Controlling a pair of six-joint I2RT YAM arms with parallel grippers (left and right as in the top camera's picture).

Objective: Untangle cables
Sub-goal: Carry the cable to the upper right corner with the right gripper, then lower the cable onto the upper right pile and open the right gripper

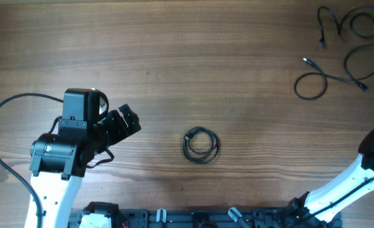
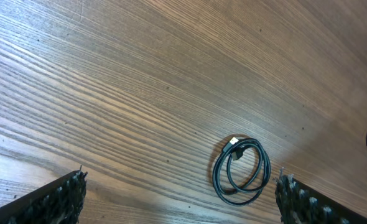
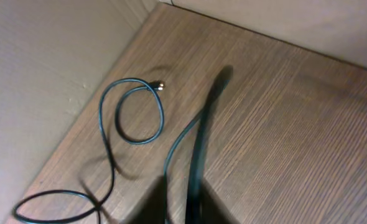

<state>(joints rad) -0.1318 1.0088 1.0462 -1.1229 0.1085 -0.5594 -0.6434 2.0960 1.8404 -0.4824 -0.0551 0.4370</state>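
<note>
Cable coil [image 1: 201, 145] lies untouched on the desk [image 1: 174, 63], right of the wide left jaws; right jaws I cannot tell. Next, probably: reach, pinch one loop.

Two black-and-white arms, lower corners of the overhead frame.
The left arm [image 1: 60, 152] has boxy black housings, a white lower link and a looping black cable [image 1: 32, 95]; its claw [image 2: 180, 186] has knobbly black fingers [image 2: 62, 198]. The right arm [image 1: 358, 180] is white, black-jointed.

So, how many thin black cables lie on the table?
3: one coiled black cable at centre, two loose black cables at the far-right corner; others may be cropped.
</note>
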